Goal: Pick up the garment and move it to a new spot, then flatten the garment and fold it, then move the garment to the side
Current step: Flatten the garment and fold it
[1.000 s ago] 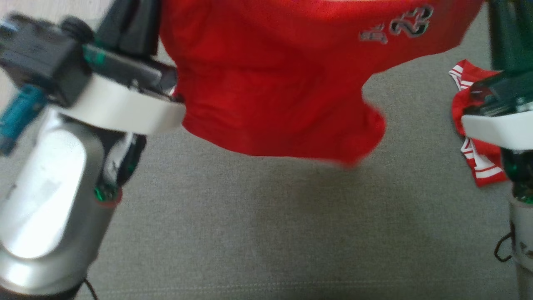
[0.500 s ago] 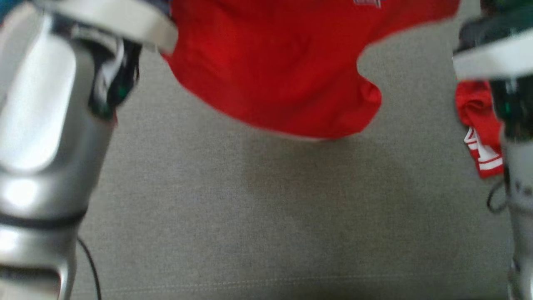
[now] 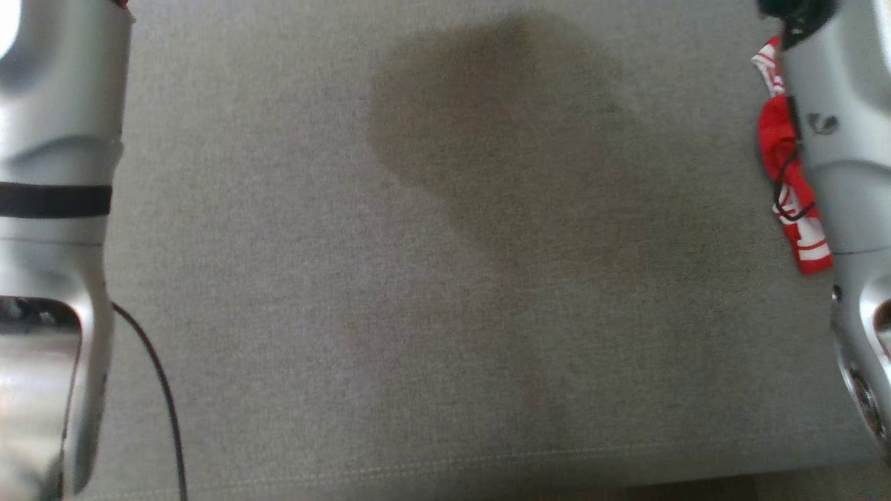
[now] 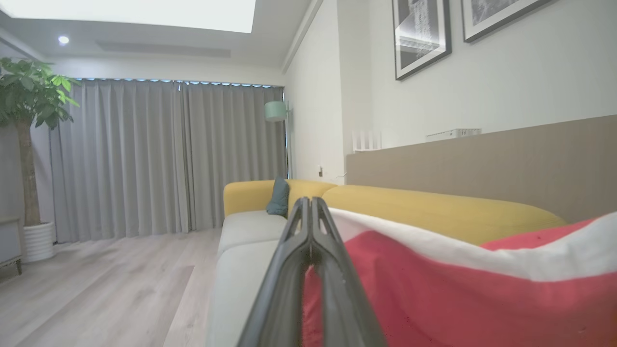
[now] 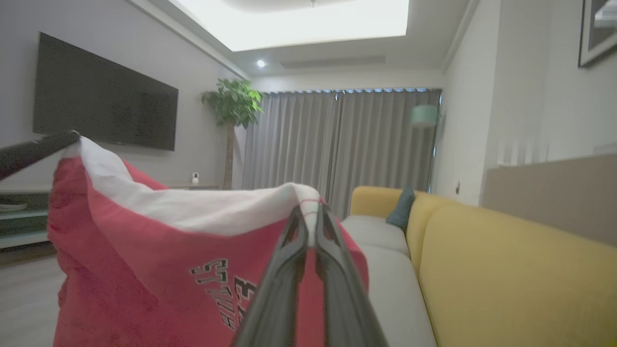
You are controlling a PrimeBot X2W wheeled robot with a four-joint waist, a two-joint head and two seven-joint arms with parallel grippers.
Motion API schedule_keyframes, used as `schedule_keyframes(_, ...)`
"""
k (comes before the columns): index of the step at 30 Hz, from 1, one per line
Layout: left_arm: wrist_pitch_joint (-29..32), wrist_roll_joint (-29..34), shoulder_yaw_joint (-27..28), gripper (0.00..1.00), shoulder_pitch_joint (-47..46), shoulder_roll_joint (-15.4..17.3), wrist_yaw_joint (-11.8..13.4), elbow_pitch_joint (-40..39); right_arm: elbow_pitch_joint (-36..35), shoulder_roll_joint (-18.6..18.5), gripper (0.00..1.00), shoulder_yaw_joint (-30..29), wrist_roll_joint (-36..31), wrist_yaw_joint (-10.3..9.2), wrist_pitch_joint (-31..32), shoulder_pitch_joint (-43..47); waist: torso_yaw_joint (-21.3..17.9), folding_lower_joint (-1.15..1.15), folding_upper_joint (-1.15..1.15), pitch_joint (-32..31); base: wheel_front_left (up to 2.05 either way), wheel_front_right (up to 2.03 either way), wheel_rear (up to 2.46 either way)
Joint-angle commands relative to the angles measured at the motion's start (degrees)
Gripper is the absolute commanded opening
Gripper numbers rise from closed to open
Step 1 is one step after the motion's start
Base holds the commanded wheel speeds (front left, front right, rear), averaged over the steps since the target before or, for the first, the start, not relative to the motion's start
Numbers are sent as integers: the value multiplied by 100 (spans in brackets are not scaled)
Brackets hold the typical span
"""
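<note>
The garment [image 5: 168, 270] is red with a white band along its top edge and dark lettering, and it hangs stretched in the air between my two grippers. My right gripper [image 5: 308, 214] is shut on the white edge at one end. My left gripper [image 4: 311, 205] is shut on the other end, with the red cloth [image 4: 458, 289] spreading to its right. In the right wrist view the left gripper [image 5: 72, 137] holds the far corner at the upper left. In the head view the garment's shadow [image 3: 501, 139] lies on the grey sofa seat [image 3: 348, 313].
My pale forearms frame the head view, left [image 3: 56, 139] and right [image 3: 842, 139]. A red and white striped cloth [image 3: 776, 132] lies by the right forearm. The sofa's yellow backrest [image 5: 506, 270] runs along the wall, with a dark cushion [image 4: 278, 197] at its far end.
The garment and both grippers have gone out past the top edge of the head view, leaving its shadow on the seat. Forearms now show where the wrists were. The picture itself has also shifted.
</note>
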Motion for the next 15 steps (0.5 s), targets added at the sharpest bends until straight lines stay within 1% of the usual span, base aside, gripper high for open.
schedule_keyframes(1, -23, 58, 190, 0, -102, 162, -24, -41, 118, 159, 0, 122, 97, -5, -90, -120, 39, 0, 0, 141, 0, 0, 0)
schedule_keyframes(4, -25, -10, 398, 0, 242, 11, -67, 142, 717, 188, 0, 394, 177, -5, -219, -134, 123, 0, 0, 340, 0, 0, 0)
schedule_keyframes(8, -26, -139, 752, 0, 991, -262, -104, 272, 1338, 144, 0, 769, 239, -5, -334, 163, 259, 0, 0, 566, 0, 0, 0)
schedule_keyframes(11, -26, -216, 975, 0, 1631, -466, -158, 308, 1681, 78, 0, 950, 327, -5, -380, 539, 362, 0, 0, 667, 0, 0, 0)
schedule_keyframes(15, -26, -201, 1057, 0, 2469, -644, -250, 257, 1921, -3, 0, 1054, 486, -5, -409, 1140, 468, 0, 0, 683, 0, 0, 0)
